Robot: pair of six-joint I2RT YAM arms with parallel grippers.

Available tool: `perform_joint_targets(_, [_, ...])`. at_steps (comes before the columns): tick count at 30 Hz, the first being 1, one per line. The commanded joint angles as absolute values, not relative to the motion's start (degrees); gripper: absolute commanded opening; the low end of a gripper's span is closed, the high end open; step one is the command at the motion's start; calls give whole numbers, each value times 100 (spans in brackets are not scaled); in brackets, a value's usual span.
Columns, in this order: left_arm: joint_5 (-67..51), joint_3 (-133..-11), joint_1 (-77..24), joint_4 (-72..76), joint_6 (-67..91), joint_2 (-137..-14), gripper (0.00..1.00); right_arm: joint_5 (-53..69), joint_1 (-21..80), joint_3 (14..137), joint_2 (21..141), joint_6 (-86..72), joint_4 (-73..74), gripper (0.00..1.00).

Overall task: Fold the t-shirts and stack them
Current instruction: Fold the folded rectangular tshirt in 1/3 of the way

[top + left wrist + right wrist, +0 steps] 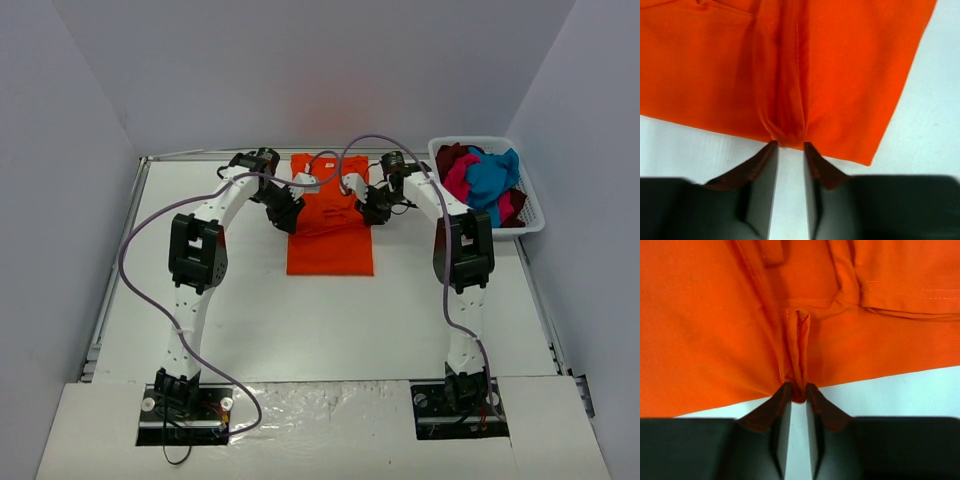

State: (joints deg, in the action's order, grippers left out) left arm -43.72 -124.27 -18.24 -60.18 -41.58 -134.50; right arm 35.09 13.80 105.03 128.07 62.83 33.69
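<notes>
Orange t-shirt (850, 75) cloth puckers right at the tips of my left gripper (789, 145). Its jaws stand slightly parted, and the cloth looks let go. At my right gripper (798, 387) a narrow fold sits between the tips; I cannot tell whether it is pinched or free. Procedure: part both jaws fully, then back straight off above the table (300, 320), so neither tip drags the folded sides open. The shirt lies flat at the table's far middle; other t-shirts (488, 178) wait in the basket (535, 222).

2 white arms (188, 325) w/ blk joints, purple cables (121, 265).
</notes>
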Motion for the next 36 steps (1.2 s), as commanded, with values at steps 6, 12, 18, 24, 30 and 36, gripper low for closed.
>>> perform_joint_targets(6, [-3850,-12902,-1758,-5467,-3982,-13359,50,3454,1310,11127,12885,6179,3480,32])
perform_joint_targets(12, [-3771,-13131,-1758,-5520,-3815,-13193,54,3287,1310,11338,12613,6100,3481,38])
perform_joint_targets(18, [-3569,-12052,-1767,-5204,-3718,-12227,56,3384,1310,10935,11736,5942,3489,39])
perform_joint_targets(24, [-3025,-9303,-2029,-3983,-3665,-10025,61,3682,1327,9407,10305,5810,3454,39])
perform_joint_targets(30, [-2216,-7053,-2688,-3165,-3709,-8475,68,3998,1380,7491,8784,5274,3060,40])
perform_joint_targets(36, [-1038,-5470,-3708,-1988,-3735,-7770,69,4069,1503,5864,7665,4755,2216,42])
